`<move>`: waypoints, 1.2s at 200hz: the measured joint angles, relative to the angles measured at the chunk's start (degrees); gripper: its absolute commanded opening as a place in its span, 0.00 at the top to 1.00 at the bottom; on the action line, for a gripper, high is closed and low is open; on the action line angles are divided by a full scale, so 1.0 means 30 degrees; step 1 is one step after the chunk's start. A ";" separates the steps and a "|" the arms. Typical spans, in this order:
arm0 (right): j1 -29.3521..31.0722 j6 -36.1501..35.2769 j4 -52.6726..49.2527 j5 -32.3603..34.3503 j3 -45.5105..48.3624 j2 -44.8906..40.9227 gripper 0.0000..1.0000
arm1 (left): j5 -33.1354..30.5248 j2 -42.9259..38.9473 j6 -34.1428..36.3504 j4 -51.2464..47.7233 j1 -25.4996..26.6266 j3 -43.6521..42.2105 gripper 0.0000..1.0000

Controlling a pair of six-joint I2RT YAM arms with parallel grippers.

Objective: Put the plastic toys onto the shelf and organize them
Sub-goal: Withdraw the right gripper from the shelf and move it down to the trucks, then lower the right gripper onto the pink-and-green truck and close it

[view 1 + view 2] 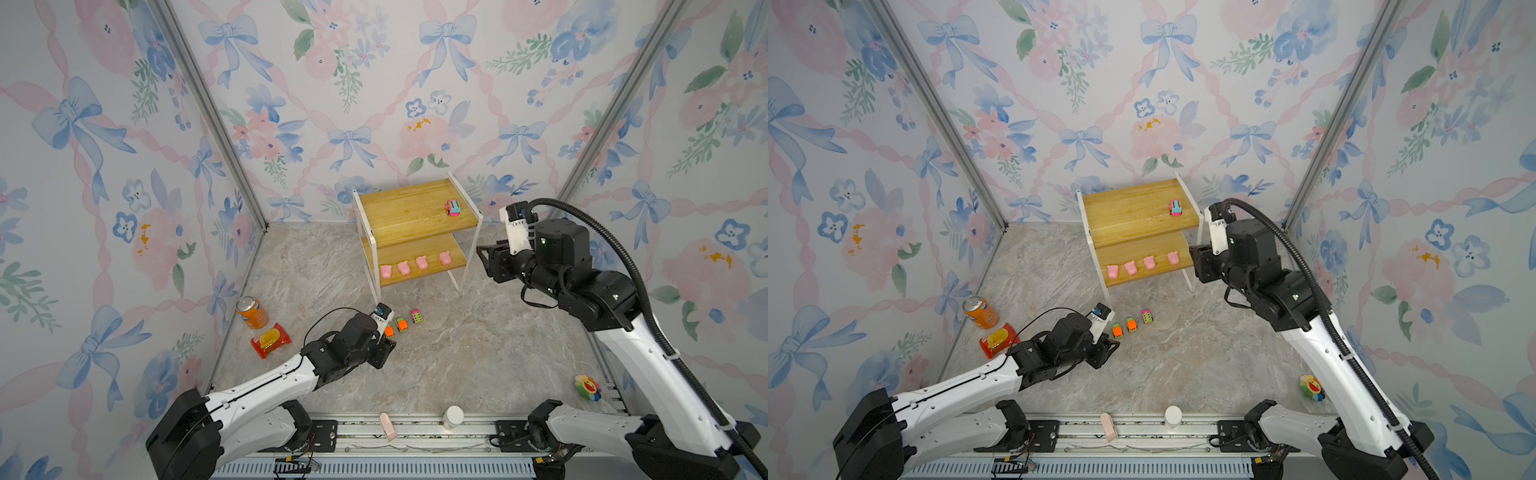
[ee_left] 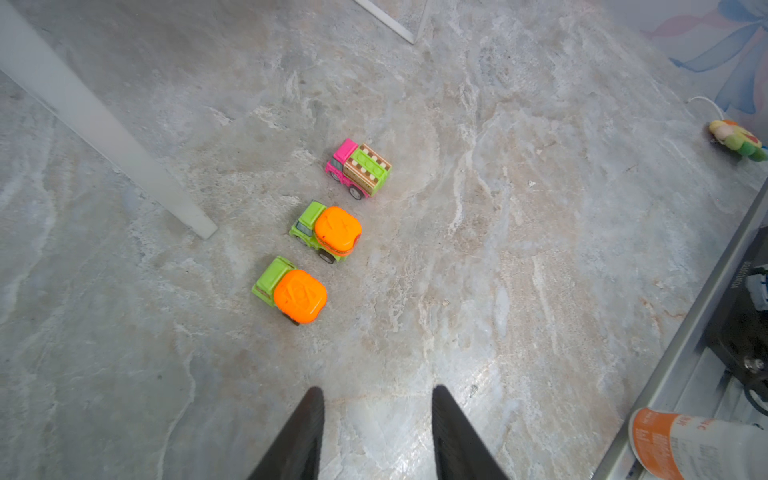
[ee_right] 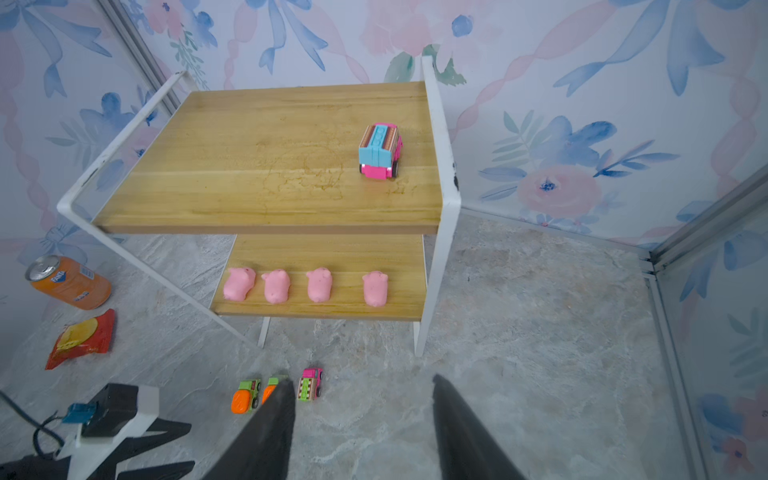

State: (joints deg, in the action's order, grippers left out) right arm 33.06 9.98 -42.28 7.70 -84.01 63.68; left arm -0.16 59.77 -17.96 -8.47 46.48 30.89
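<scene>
Hovering: our left claw [image 2: 378,390] is part open, empty, near three cars [image 2: 328,230] on the floor [image 2: 540,291].
Right claw [image 3: 361,378]: wide, empty.
Done: pigs [image 3: 318,284] and pink car [image 3: 379,151] sit on the shelf [image 3: 266,158].
Worry: our bump could roll cars away.

High twin top views of everything; nearer wrist views, floor cars [image 2: 326,232] common to both.

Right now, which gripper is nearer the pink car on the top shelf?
Right. The right gripper hangs beside the shelf's right end, near the pink car; the left gripper is low by the floor cars.
</scene>
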 measured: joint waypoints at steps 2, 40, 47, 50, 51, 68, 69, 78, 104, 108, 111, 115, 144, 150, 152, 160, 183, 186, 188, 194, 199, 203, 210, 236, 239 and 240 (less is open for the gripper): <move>0.0000 0.0044 0.0182 -0.0138 0.0386 -0.0197 0.44 | 0.0000 0.0000 0.0000 0.0000 -0.0029 0.0000 0.56; 0.1173 0.1188 0.3869 -0.1224 0.7533 -0.0750 0.44 | -0.0022 0.0000 0.0058 0.0000 -0.0503 0.0000 0.55; 0.1727 0.1260 0.4371 -0.1056 0.8597 -0.0430 0.44 | -0.0044 0.0000 0.0058 -0.0007 -0.0510 0.0000 0.55; 0.1989 0.1268 0.4554 -0.1005 0.9012 -0.0277 0.44 | -0.0066 0.0000 0.0058 -0.0007 -0.0525 0.0000 0.54; 0.2127 0.1275 0.4641 -0.0969 0.9209 -0.0204 0.44 | -0.0087 0.0000 0.0058 -0.0007 -0.0525 0.0000 0.54; 0.3242 0.1406 0.5391 -0.0459 1.0724 0.0466 0.44 | -0.0226 -0.0073 0.0051 -0.0007 -0.0554 -0.0007 0.53; 0.3308 0.1428 0.5464 -0.0430 1.0805 0.0532 0.44 | -0.0240 -0.0095 0.0058 -0.0007 -0.0561 -0.0015 0.53; 0.3606 0.1566 0.5785 -0.0262 1.1052 0.0954 0.44 | -0.0321 -0.0197 0.0051 -0.0007 -0.0597 -0.0015 0.53; 0.3665 0.1916 0.6761 0.0233 1.0914 0.2871 0.44 | -0.0539 -0.0619 0.0044 0.0000 -0.0801 -0.0095 0.52; 0.3687 0.1974 0.6768 0.0306 1.0812 0.3279 0.44 | -0.0583 -0.0678 0.0044 0.0000 -0.0831 -0.0124 0.52; 0.3701 0.1989 0.6834 0.0364 1.0754 0.3606 0.44 | -0.0605 -0.0729 0.0044 0.0000 -0.0860 -0.0138 0.52; 0.3745 0.2011 0.6900 0.0444 1.0652 0.4029 0.44 | -0.0612 -0.0780 0.0044 0.0000 -0.0889 -0.0168 0.52; 0.4197 0.1814 0.8072 0.0787 1.0426 0.6666 0.45 | -0.0707 -0.1064 -0.0029 0.0000 -0.1064 -0.0401 0.51; 0.4313 0.1712 0.8393 0.0809 1.0426 0.7096 0.46 | -0.0721 -0.1100 -0.0036 0.0000 -0.1107 -0.0437 0.51; 0.4342 0.1639 0.8480 0.0801 1.0426 0.7235 0.46 | -0.0729 -0.1115 -0.0036 0.0000 -0.1122 -0.0444 0.51; 0.4422 0.1472 0.8903 0.0809 1.0418 0.7679 0.46 | -0.0736 -0.1166 -0.0058 0.0000 -0.1158 -0.0510 0.51; 0.4473 0.1129 0.9996 0.0801 1.0382 0.8531 0.46 | -0.0736 -0.1275 -0.0095 -0.0007 -0.1319 -0.0663 0.50; 0.4473 0.1093 1.0120 0.0780 1.0375 0.8612 0.46 | -0.0736 -0.1282 -0.0102 -0.0007 -0.1348 -0.0685 0.50; 0.4473 0.1056 1.0214 0.0780 1.0375 0.8663 0.46 | -0.0736 -0.1282 -0.0102 -0.0007 -0.1355 -0.0692 0.50; 0.4473 0.0947 1.0491 0.0729 1.0360 0.8823 0.46 | -0.0736 -0.1282 -0.0102 0.0000 -0.1399 -0.0714 0.50; 0.4473 0.0882 1.0703 0.0707 1.0360 0.8932 0.47 | -0.0736 -0.1282 -0.0102 0.0000 -0.1435 -0.0729 0.50; 0.4473 0.0831 1.0877 0.0707 1.0353 0.9027 0.47 | -0.0736 -0.1282 -0.0102 -0.0007 -0.1450 -0.0736 0.50; 0.4481 0.0780 1.1205 0.0656 1.0353 0.9187 0.47 | -0.0736 -0.1282 -0.0102 0.0000 -0.1508 -0.0743 0.50; 0.4503 0.0546 1.2327 0.0546 1.0360 0.9828 0.48 | -0.0729 -0.1282 -0.0102 0.0000 -0.1545 -0.0750 0.50; 0.4495 0.0510 1.2437 0.0503 1.0367 0.9887 0.48 | -0.0729 -0.1282 -0.0102 0.0000 -0.1545 -0.0750 0.50; 0.4495 0.0510 1.2495 0.0495 1.0367 0.9908 0.49 | -0.0729 -0.1282 -0.0102 0.0000 -0.1545 -0.0750 0.50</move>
State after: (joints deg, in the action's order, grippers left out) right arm 46.54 11.51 -4.80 9.19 -52.90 93.41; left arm -2.35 55.92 -18.26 -8.47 41.85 28.64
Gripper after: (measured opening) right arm 0.519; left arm 0.498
